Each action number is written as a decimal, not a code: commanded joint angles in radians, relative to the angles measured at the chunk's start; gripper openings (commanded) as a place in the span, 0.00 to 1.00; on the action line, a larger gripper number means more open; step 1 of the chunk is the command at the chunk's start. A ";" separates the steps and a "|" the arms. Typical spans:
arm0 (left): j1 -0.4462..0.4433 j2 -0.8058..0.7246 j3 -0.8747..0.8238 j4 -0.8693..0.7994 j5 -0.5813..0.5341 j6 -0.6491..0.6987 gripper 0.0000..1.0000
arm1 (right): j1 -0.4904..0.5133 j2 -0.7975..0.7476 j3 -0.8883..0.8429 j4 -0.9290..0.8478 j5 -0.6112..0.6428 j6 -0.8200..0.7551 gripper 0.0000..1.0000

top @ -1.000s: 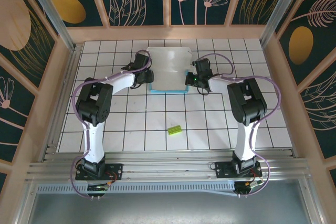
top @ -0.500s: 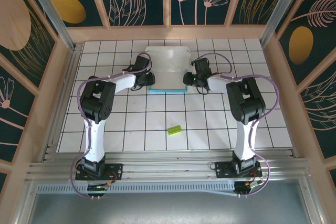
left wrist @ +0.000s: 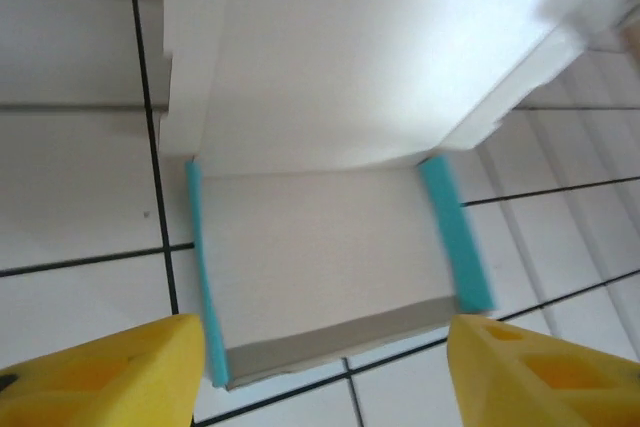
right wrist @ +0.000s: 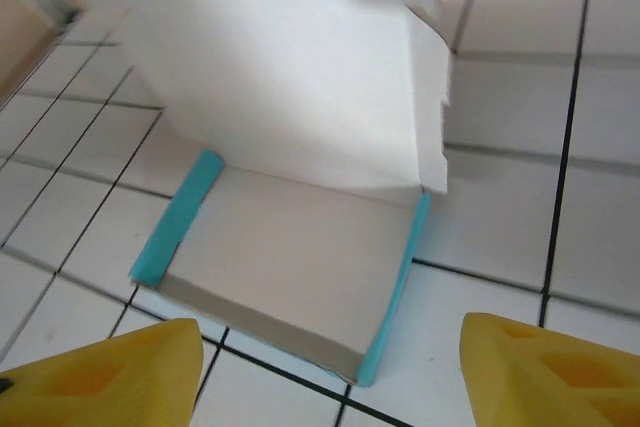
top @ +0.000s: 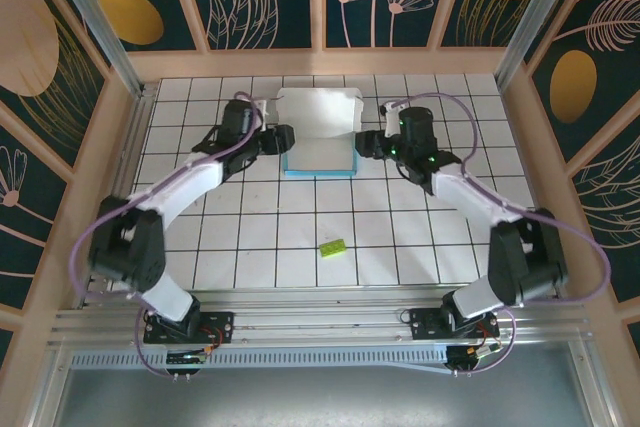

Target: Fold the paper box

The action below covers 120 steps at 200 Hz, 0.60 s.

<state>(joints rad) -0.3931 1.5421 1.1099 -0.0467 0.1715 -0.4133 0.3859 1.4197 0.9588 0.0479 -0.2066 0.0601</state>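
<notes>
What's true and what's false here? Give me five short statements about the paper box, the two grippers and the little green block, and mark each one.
1. The paper box lies with its pale inside facing up. True.
2. The left gripper is clamped on the box. False: its jaws stand open with nothing between them.
3. The green block sits inside the box. False: it lies on the tiled table, well apart from the box.
4. The right gripper is open. True.
5. The box's back flap lies flat on the table. False: it stands raised from the base.
</notes>
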 commanded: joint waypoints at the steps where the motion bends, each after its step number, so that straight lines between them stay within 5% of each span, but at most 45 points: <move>1: 0.006 -0.164 -0.085 0.051 0.044 0.127 0.70 | 0.018 -0.128 -0.072 -0.037 -0.187 -0.350 0.72; 17: 0.005 -0.266 -0.127 0.028 0.101 0.235 0.73 | 0.097 -0.214 -0.135 -0.185 -0.305 -0.715 0.80; 35: 0.006 -0.366 -0.163 -0.061 0.191 0.441 0.78 | 0.255 -0.306 -0.247 -0.370 -0.218 -1.176 0.91; 49: 0.005 -0.441 -0.211 -0.145 0.241 0.660 0.82 | 0.314 -0.308 -0.307 -0.330 -0.128 -1.179 0.92; 74: 0.005 -0.569 -0.332 -0.297 0.285 1.066 0.85 | 0.357 -0.221 -0.267 -0.418 -0.221 -1.199 0.89; 120: 0.005 -0.733 -0.495 -0.396 0.405 1.480 0.94 | 0.448 -0.056 -0.237 -0.322 -0.295 -1.163 0.87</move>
<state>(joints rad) -0.3923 0.8696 0.6693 -0.3393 0.4736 0.7013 0.8082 1.2919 0.6796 -0.3065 -0.4286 -1.0683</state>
